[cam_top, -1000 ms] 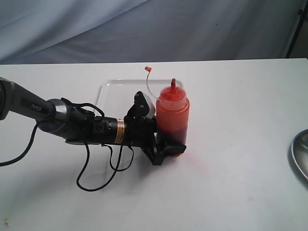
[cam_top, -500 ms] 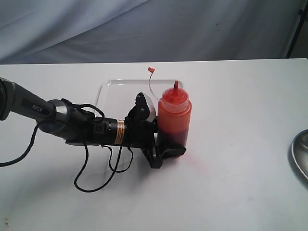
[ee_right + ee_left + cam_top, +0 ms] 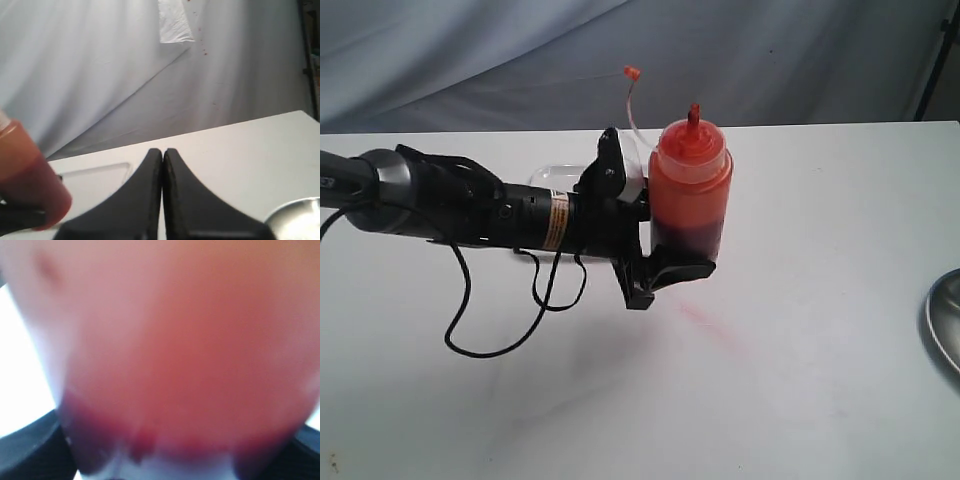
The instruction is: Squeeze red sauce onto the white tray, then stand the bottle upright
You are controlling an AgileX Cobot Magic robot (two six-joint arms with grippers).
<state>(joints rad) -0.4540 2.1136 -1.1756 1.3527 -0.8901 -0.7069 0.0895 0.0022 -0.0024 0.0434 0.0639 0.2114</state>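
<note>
Lifting clear of the worktop [image 3: 800, 350], the bottle [image 3: 690, 195] hangs upright, gripped near its base by the left hand [image 3: 678, 268] (it stood there a second ago), near the white tray [image 3: 552, 172]; squeezing likely follows.

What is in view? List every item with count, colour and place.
Bottle: one, see-through orange-red, upright in the left claw, clear of the table.
Sauce: dark red, low inside the bottle.
Tray: one, white, mostly hidden behind the left arm.
Smear: one, pale pink, on the table below the bottle.
Dish: one, grey metal, at the table's right edge.
Table: one, white.
Cloth: grey-blue, behind the table.
Left claw: black, shut on the bottle.
Right claw: black, shut, empty.
</note>
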